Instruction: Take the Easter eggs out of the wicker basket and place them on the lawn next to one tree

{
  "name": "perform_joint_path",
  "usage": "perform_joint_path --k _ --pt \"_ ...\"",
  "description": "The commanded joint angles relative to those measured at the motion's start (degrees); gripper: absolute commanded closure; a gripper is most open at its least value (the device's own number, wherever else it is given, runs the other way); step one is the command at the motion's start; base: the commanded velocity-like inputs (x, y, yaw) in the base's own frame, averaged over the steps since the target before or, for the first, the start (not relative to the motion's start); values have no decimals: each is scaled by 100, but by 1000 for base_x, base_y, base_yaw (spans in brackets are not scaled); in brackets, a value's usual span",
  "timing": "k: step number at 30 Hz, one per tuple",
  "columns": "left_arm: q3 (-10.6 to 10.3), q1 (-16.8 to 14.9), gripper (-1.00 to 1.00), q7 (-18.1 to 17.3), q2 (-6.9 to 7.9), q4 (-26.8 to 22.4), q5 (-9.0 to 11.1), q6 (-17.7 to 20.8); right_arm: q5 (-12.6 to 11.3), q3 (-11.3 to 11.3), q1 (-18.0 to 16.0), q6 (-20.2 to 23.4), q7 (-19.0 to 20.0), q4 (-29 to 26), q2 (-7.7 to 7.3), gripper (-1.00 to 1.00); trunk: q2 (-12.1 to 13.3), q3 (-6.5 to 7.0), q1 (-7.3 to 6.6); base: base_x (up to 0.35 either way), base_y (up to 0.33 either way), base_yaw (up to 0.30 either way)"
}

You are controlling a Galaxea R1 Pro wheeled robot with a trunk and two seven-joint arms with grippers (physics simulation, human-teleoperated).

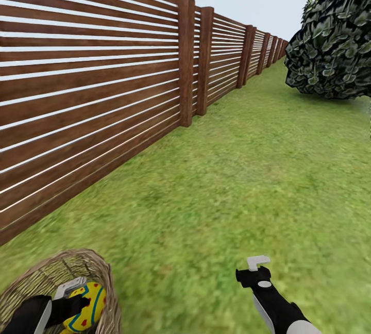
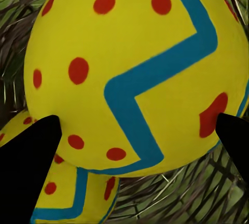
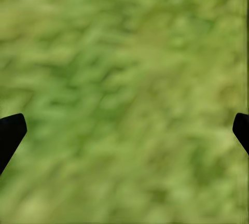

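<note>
The bright yellow Easter egg (image 2: 132, 73) with blue zigzag stripe and red dots sits inside the tan open-weave wicker basket (image 1: 31, 277), clamped between the left gripper (image 1: 77, 300) fingers. A second, identical egg (image 2: 67, 195) lies beneath it in the basket. The basket stands on the green lawn (image 1: 247, 169) near the brown slatted fence (image 1: 93, 81). The right gripper (image 1: 257, 264) hovers over grass, fingers spread. A dark bush (image 1: 332, 40) stands farther off.

Arms black with white panels; right hand (image 1: 256, 267) black, white fingertip.
</note>
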Motion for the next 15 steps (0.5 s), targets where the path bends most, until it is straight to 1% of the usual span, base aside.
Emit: perform_joint_path --k 1,3,5,13,15 --pt "23 -4 100 -50 -12 -7 -53 18 42 46 -1 43 -41 -6 -6 -100 0 18 -4 0 0 0" --pt "23 -3 100 -50 -35 0 -53 15 42 46 -1 43 -41 -5 -6 -100 2 62 -9 0 0 0" --pt "22 -4 100 -50 -88 2 -59 14 40 46 -1 44 -41 -5 15 -100 5 107 -14 0 0 0" --pt "23 0 100 -41 -108 -4 -62 14 42 47 -1 48 -41 4 55 -100 16 284 -35 0 0 0" --pt "16 -3 100 -41 -149 10 -62 9 45 48 -1 50 -39 4 52 -100 18 328 -40 -18 0 0"
